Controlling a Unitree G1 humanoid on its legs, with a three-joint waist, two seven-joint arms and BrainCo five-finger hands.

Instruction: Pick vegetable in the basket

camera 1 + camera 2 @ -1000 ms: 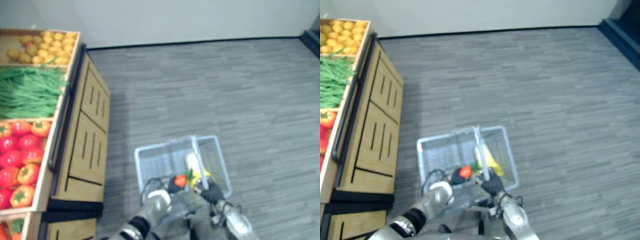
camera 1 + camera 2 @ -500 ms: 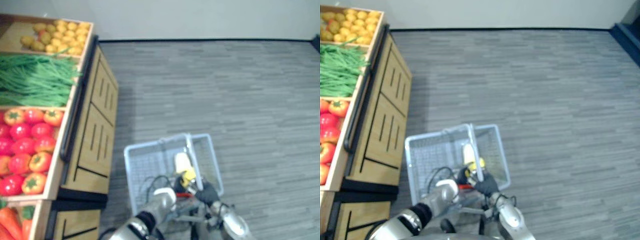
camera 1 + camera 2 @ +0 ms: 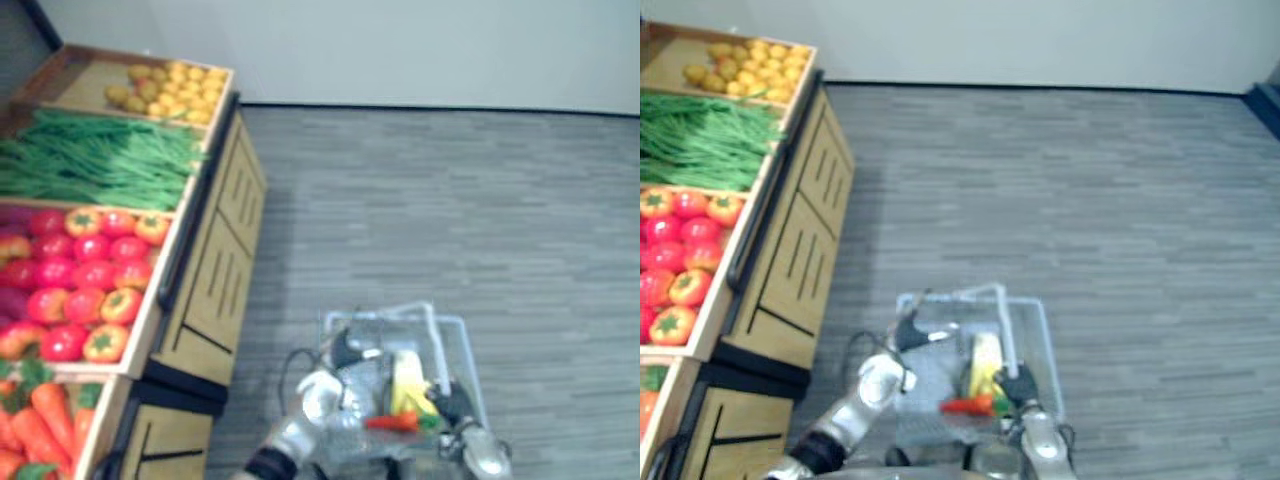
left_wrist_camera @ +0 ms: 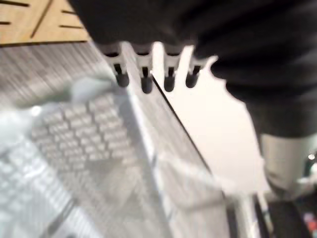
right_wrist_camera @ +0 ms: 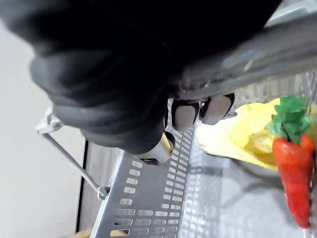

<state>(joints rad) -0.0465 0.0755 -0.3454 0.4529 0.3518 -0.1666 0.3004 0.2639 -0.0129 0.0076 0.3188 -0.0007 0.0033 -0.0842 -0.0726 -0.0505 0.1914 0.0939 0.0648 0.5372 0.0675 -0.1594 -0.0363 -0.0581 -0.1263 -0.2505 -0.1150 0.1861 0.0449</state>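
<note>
Basket (image 3: 950, 297) is gripped by its handle (image 3: 1005, 325) in the right hand (image 3: 1018, 383), level to contain carrot (image 5: 293, 168) and cabbage (image 3: 406, 378); left hand (image 3: 912, 332) is open for picking.

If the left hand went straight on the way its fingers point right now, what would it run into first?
Most likely the wire basket. The left hand has its fingers straight and aimed at the basket's mesh wall close ahead, with nothing visible in between, though depth is hard to judge.

The left hand (image 4: 143, 62) holds its fingers straight at mid-frame, dark tips close to the basket (image 4: 94, 134) and its mesh wall. A wooden cabinet (image 4: 34, 22) occupies one corner.
</note>
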